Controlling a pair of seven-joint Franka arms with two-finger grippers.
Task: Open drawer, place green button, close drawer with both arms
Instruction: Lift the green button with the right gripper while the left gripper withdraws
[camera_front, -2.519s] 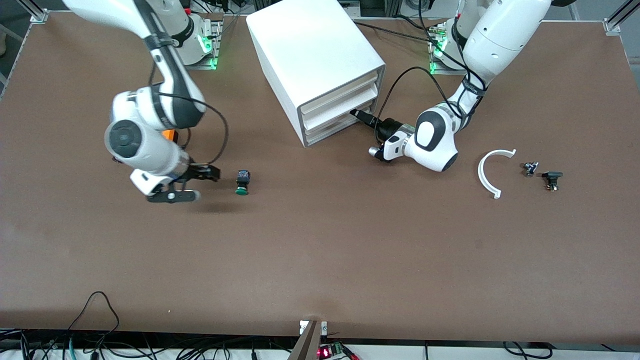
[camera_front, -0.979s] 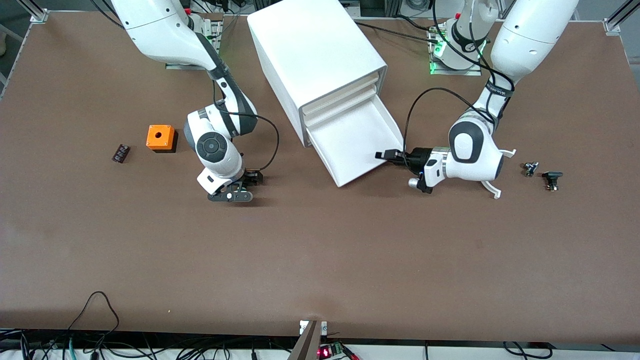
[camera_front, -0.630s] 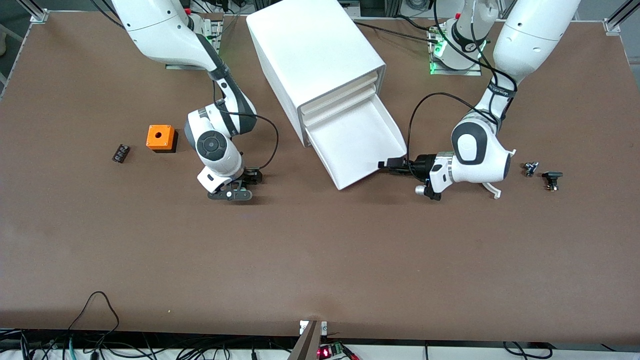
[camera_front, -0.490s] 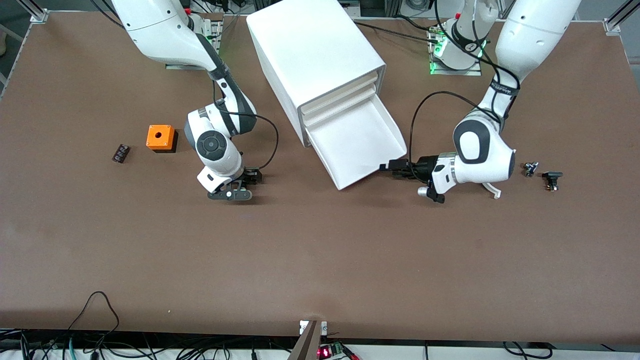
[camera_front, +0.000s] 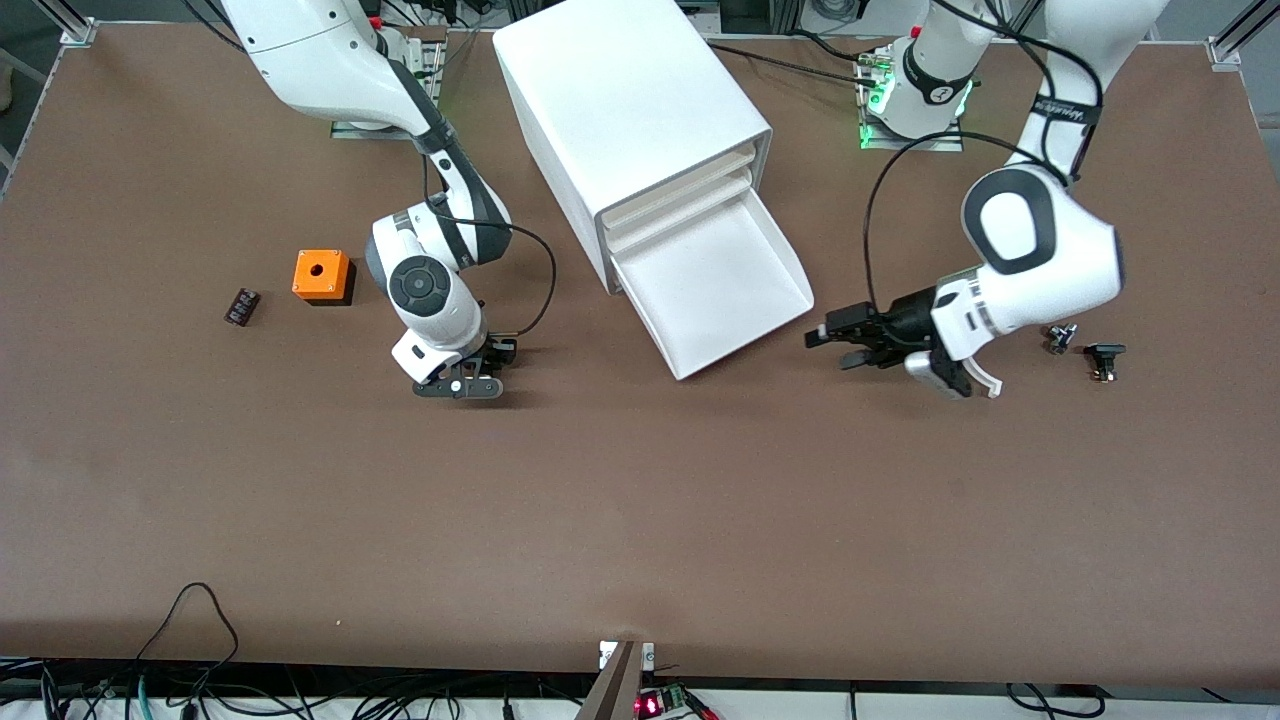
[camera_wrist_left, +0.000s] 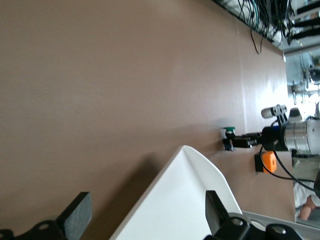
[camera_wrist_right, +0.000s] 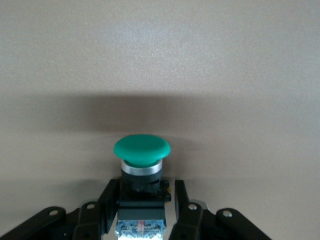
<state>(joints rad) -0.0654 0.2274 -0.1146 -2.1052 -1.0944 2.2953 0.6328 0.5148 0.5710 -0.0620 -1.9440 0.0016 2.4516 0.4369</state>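
Note:
The lowest drawer (camera_front: 715, 285) stands pulled out of the white cabinet (camera_front: 620, 90) and is empty. The button (camera_wrist_right: 142, 150), with a green cap on a black body, lies on the table between my right gripper's (camera_wrist_right: 145, 207) fingers. One finger touches its body, and a thin gap shows at the other. In the front view my right gripper (camera_front: 478, 368) is low on the table toward the right arm's end, hiding the button. My left gripper (camera_front: 822, 338) is open and empty, just clear of the drawer's front corner. Its wrist view shows the drawer (camera_wrist_left: 190, 200) and the button (camera_wrist_left: 229, 131).
An orange box (camera_front: 321, 275) and a small black part (camera_front: 241, 305) lie toward the right arm's end. A white curved piece (camera_front: 990, 382) and two small parts (camera_front: 1060, 337) (camera_front: 1103, 358) lie by the left arm. The two upper drawers are shut.
The left gripper pulled the lowest drawer out, then let go and drew back from it toward the left arm's end. The right gripper came down around the button and has stayed there.

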